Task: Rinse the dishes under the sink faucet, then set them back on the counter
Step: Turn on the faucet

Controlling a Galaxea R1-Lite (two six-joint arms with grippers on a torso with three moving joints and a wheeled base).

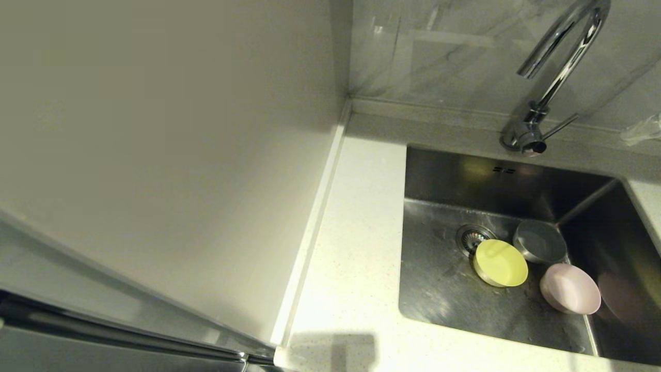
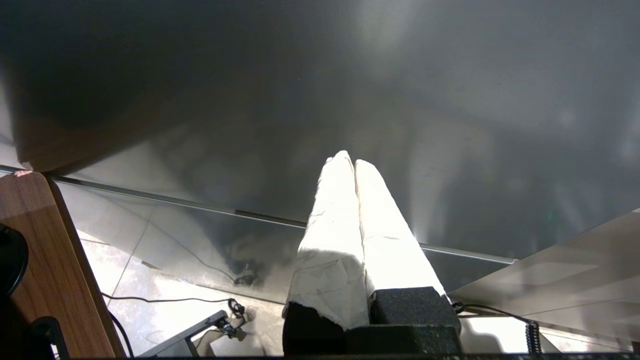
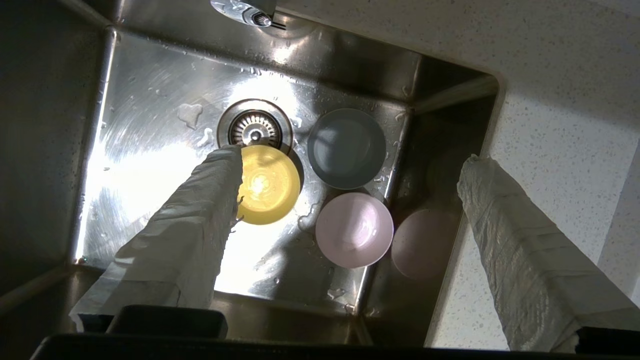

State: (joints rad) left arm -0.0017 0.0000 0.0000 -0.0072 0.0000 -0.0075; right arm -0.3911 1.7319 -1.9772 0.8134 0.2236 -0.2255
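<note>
Three dishes stand in the sink [image 1: 439, 279] beside its drain [image 1: 471, 237]: a yellow-green bowl [image 1: 501, 262], a grey-blue bowl [image 1: 539, 241] and a pink bowl [image 1: 570, 288] against the right wall. The chrome faucet [image 1: 555, 67] rises behind the basin. My right gripper [image 3: 352, 155] hangs open high above the sink [image 3: 150, 125], holding nothing. One wrapped finger overlaps the yellow-green bowl [image 3: 267, 185], the other lies over the counter [image 3: 550, 100]. Between them are the grey-blue bowl [image 3: 346, 148] and pink bowl [image 3: 354, 229]. My left gripper [image 2: 350, 159] is shut and empty, parked low by a steel front.
White speckled counter [image 1: 356, 232] runs left of the basin, bounded by a raised edge strip [image 1: 310, 227] and an off-white wall panel [image 1: 155, 129]. The tip of my right gripper's wrapped finger shows in the head view at the far right. Water drops dot the basin floor.
</note>
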